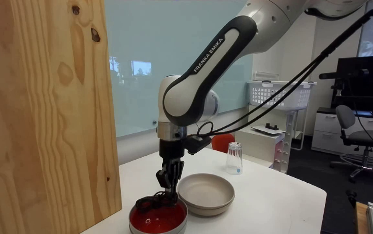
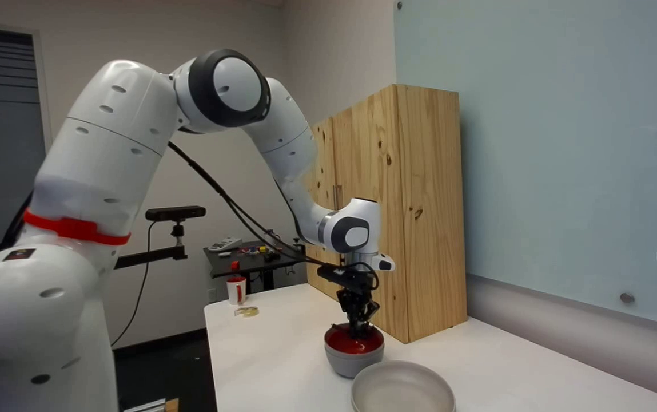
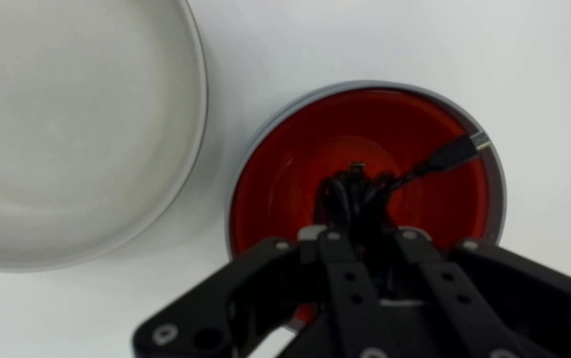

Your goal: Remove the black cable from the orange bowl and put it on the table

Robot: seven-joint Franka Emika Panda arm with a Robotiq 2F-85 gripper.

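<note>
The orange bowl stands on the white table. It has a red inside and a grey outside and also shows in an exterior view and the wrist view. My gripper points straight down over the bowl, with its fingertips at about rim height. It is shut on the black cable, a loose tangle that bunches between the fingers. In an exterior view the cable sits at the bowl's rim level. One plug end points across the rim in the wrist view. The fingers hide part of the cable.
A beige-grey bowl stands close beside the orange bowl. An upturned clear glass stands behind it. A tall plywood cabinet stands close to the arm. A mug and a tape roll lie at the table's far end.
</note>
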